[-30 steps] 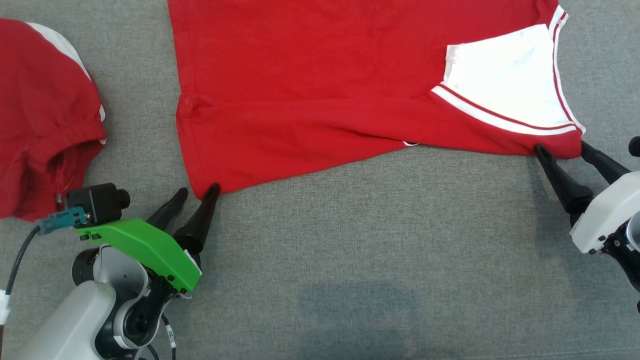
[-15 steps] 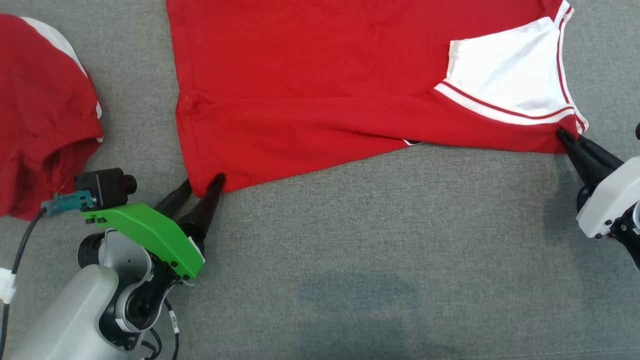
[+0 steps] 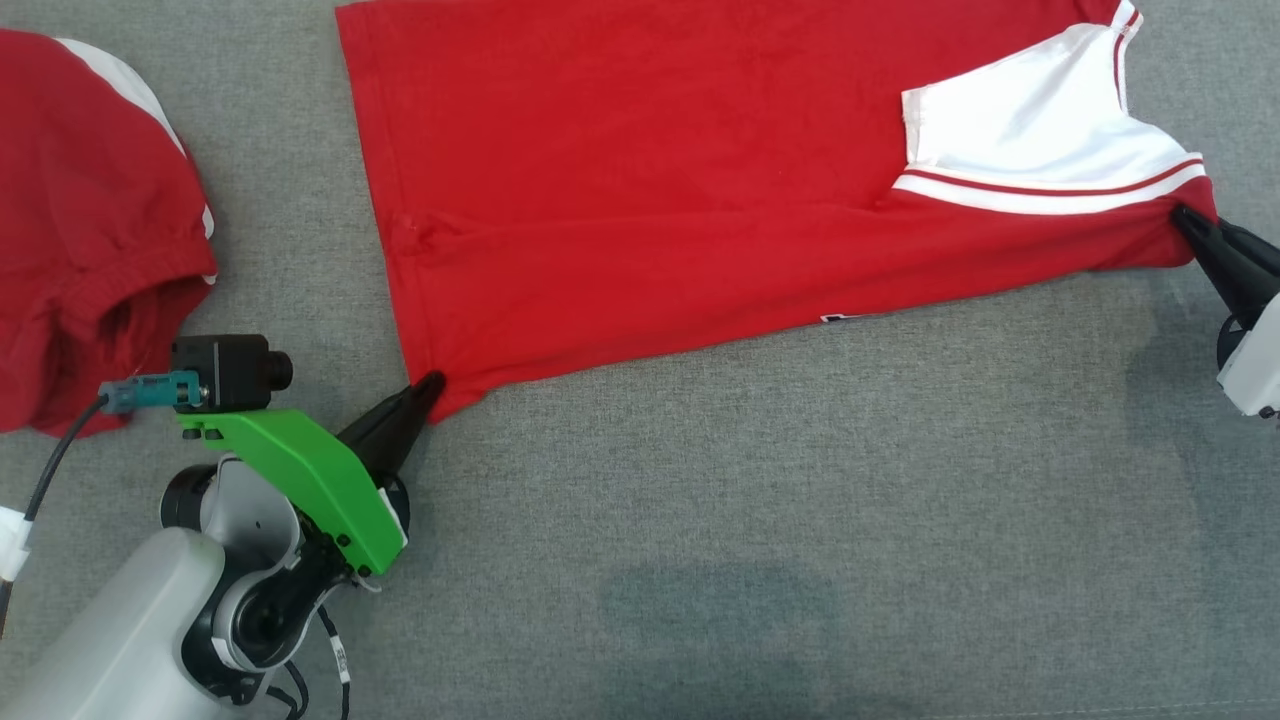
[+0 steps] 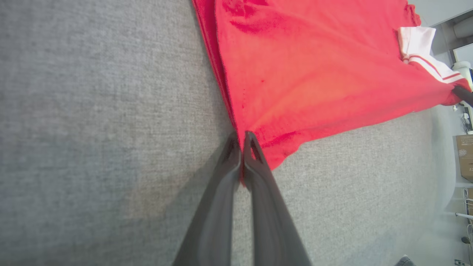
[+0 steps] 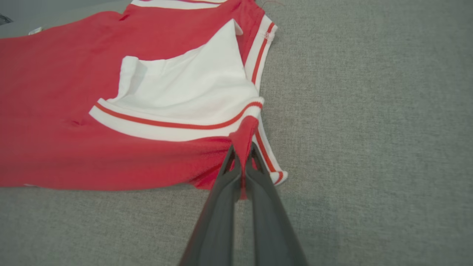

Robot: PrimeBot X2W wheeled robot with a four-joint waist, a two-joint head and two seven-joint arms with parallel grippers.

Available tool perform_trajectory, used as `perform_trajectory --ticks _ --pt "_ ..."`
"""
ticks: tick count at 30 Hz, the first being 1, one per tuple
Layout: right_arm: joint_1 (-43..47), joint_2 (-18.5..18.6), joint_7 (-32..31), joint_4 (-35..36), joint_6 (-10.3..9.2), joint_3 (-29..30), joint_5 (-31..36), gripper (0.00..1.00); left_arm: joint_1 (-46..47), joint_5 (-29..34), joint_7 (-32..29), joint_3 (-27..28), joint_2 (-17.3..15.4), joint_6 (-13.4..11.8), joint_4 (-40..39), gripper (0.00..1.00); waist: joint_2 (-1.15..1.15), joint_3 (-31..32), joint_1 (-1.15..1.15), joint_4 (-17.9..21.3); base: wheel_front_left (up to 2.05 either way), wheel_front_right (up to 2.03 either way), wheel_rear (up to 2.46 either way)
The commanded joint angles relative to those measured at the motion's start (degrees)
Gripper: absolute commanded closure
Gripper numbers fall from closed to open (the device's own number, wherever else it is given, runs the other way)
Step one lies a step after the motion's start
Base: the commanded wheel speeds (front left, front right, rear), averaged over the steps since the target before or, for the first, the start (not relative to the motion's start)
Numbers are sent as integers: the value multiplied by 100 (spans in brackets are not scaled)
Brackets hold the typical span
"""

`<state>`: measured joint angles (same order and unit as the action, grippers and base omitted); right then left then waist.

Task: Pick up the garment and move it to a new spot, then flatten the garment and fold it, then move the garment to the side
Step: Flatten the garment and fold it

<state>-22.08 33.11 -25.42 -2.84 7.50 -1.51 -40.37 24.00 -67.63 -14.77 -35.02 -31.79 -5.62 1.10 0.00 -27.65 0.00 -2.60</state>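
Soft red knit garment, white striped trim, lies stretched across the nubby grey surface, far side. Clamped tight: left gripper on its near-left corner, right gripper on the right end.

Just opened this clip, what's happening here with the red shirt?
The robot has a red shirt spread on the grey fabric surface, gripped at two ends. The left claw is shut on a hem corner, the right claw on the edge beside the white striped panel, with the near edge stretched between them. The shirt lies mostly flat with some creases; no fold is made yet. A second red garment lies bunched to the left, apart from both claws.
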Motion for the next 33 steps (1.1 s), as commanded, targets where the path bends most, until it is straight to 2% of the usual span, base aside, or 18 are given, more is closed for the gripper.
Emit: perform_trajectory --ticks 1,7,12,13,14,24,33 --pt "-75 48 -40 -8 -2 39 -36 100 -121 -30 -50 -20 -54 17 -31 100 0 30 0 -26 0 0 0" --pt "70 108 -460 75 -2 32 -114 100 -409 -205 -59 83 -241 -45 -550 100 0 99 0 -101 0 0 0" --pt "168 40 -455 99 -2 44 -3 100 -619 -261 54 117 -250 -122 -627 100 0 92 0 -161 0 0 0" --pt "171 27 -411 88 -2 64 60 56 -636 -264 76 127 -230 -129 -612 100 0 89 0 -171 0 0 0" --pt "201 16 -406 80 -2 37 103 0 -650 -272 89 124 -212 -123 -593 100 0 90 0 -176 0 0 0" --pt "331 -7 -522 3 -2 114 355 0 -620 -276 122 117 -135 -69 -525 100 0 110 0 -154 0 0 0" --pt "271 -220 -517 -395 -2 100 422 0 -561 -263 80 100 -153 -90 -548 100 0 94 0 -204 0 0 0"
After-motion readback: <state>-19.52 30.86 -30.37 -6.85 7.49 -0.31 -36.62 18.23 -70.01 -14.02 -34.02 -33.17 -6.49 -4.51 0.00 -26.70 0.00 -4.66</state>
